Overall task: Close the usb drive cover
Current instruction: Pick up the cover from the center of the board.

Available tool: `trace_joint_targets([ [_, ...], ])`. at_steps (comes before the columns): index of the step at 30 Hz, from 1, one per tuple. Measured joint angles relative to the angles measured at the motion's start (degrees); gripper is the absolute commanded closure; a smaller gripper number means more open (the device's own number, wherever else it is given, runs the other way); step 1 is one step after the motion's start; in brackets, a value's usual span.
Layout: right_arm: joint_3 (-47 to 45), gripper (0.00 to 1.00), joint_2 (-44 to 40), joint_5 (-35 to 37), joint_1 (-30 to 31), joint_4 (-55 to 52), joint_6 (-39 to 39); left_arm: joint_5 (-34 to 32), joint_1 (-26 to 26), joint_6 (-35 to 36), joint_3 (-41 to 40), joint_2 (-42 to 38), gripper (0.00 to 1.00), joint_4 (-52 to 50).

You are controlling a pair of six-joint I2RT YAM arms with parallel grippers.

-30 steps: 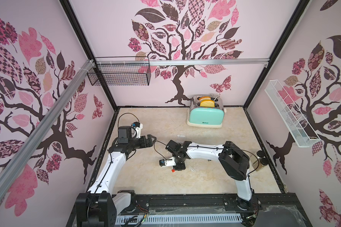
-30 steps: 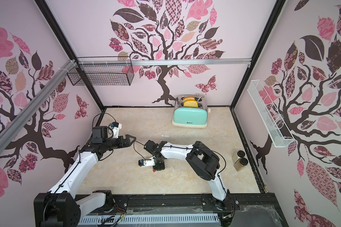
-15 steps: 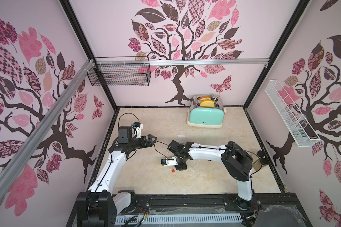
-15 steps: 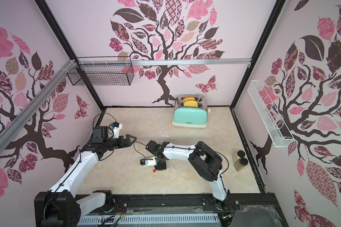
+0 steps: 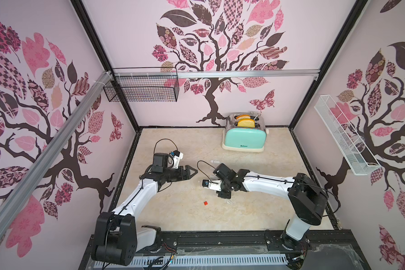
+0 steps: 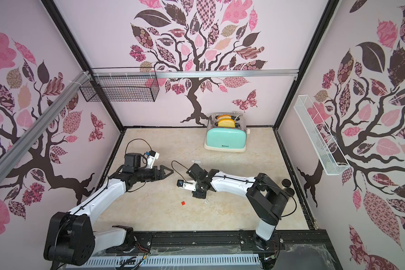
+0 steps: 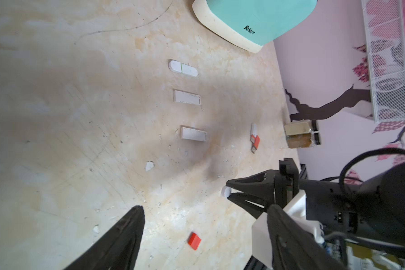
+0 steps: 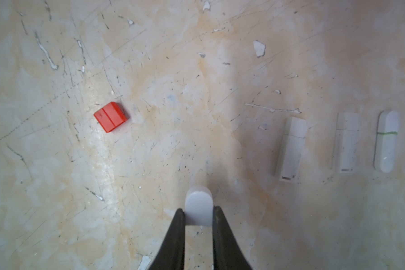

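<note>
- The right end effector is clenched on a white rounded piece, pinched between its two black fingers over the bench; whether that piece is a cap or a drive, I cannot tell
- The left end effector is released, its fingers spread wide with nothing between them; it hovers left of the right one, apart from it
- A red cap lies loose on the bench, on the near side of the right end effector and slightly left of it
- A red-and-white drive lies flat close to two jars at the right edge of the bench, well apart from the red cap
- Three white drives lie side by side in a row, not touching, between the right end effector and the toaster at the far side
</note>
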Motion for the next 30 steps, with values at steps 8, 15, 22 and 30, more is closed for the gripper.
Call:
trace_joint_targets([
  [8, -5.2, 0.82, -6.7, -2.8, -0.3, 8.5, 4.8, 4.2, -3.0, -3.7, -0.1, 2.6, 0.26, 3.2],
  [15, -7.5, 0.82, -10.7, -4.9, -0.3, 15.1, 7.8, 5.5, -7.2, -3.6, 0.5, 3.9, 0.35, 2.5],
  [22, -8.1, 0.83, -11.2, -5.8, -0.3, 18.5, 9.8, 7.5, -12.0, -2.7, 3.7, 5.3, 0.42, 0.2],
  [30, -8.1, 0.83, -11.3, -6.6, -0.3, 19.6, 11.1, 8.0, -13.6, -2.5, 5.0, 8.1, 0.56, -1.3],
])
